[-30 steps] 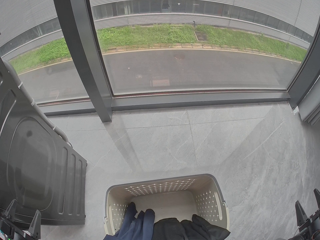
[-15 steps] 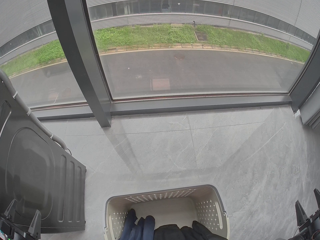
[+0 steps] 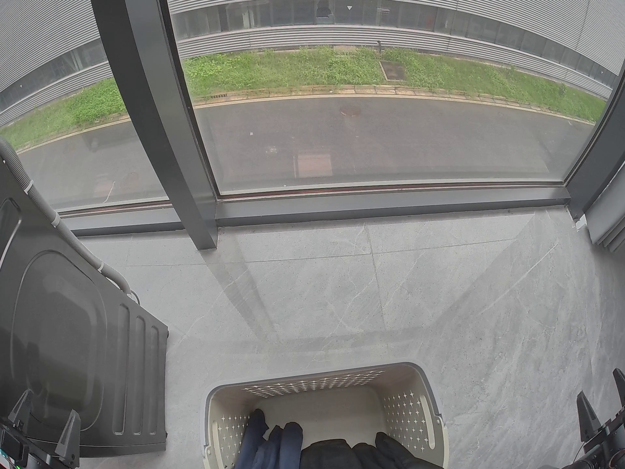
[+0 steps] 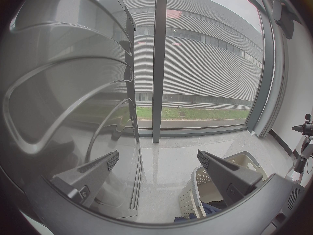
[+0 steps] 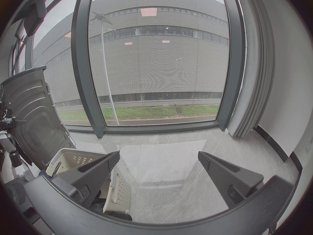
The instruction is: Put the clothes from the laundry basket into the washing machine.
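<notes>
A beige laundry basket [image 3: 426,398] stands on the floor at the near centre. It holds a blue garment [image 3: 270,441] and a black garment [image 3: 351,454], both partly cut off by the picture's lower edge. The dark grey washing machine [image 3: 71,346] stands to the left, with its ribbed panel and hose facing me. My left gripper [image 3: 49,418] is open and empty, low beside the machine and left of the basket. Right of the basket, my right gripper [image 3: 599,392] is open and empty too. The wrist views show the left gripper [image 4: 157,154] and the right gripper [image 5: 158,155] holding nothing.
A floor-to-ceiling window with a dark pillar [image 3: 163,131] closes off the far side. Bare grey tile floor [image 3: 390,281] lies between the basket and the window. A curtain [image 5: 254,82] and a white wall stand on the right.
The whole head picture has shifted, so the camera moved: basket and machine sit lower in the picture. Both grippers hold the same place and stay open.
</notes>
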### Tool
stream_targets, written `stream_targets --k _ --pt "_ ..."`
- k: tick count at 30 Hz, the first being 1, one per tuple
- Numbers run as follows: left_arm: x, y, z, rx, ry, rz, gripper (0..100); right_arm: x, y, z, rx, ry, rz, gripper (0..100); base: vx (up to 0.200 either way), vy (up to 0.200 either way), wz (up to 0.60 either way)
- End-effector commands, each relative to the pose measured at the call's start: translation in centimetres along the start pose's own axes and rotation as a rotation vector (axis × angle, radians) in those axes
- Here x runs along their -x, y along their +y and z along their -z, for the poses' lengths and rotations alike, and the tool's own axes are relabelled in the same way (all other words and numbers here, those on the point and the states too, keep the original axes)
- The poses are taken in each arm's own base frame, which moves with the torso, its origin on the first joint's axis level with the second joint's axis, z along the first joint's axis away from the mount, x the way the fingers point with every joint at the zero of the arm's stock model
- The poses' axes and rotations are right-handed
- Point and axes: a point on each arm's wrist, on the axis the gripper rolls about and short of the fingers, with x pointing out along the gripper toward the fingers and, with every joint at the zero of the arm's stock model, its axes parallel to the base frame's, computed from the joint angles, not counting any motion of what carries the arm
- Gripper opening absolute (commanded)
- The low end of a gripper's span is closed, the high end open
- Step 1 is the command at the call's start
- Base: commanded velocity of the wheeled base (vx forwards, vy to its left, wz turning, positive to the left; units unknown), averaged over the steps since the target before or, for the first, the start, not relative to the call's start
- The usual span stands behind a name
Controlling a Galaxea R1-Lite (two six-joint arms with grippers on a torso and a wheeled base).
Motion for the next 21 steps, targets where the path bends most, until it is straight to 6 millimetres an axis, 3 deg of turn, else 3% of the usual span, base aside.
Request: stream_targets --k 1,21 --pt "-0.04 0.02 0.49 0.0 0.007 0.0 100 -0.01 0.0 0.47 0.0 0.001 0.001 100 0.0 0.0 0.0" --pt "-0.04 0.02 0.49 0.0 0.007 0.0 100 -0.01 0.0 0.49 0.0 0.002 0.001 100 0.0 0.0 0.0"
